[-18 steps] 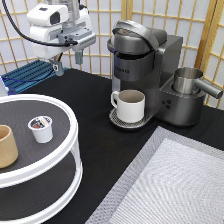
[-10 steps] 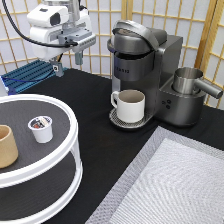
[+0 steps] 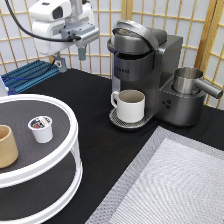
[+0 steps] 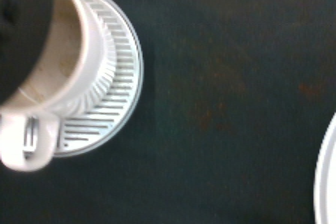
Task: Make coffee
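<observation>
Overhead, the gripper (image 3: pixel 71 56) hangs open and empty above the black tabletop (image 3: pixel 95 135) (paper screens (image 3: pixel 30 45) behind); the coffee (image 3: pixel 41 129) sits on the white tiered stand (image 3: pixel 70 150), near left.

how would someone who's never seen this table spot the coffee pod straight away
Start at the round white two-tier stand at the exterior view's left, and look on its dark upper shelf. The coffee pod sits there, just right of the tan handleless cup. It is the small, tapered white one with a dark printed top, far smaller than the white handled mug under the coffee machine.
</observation>
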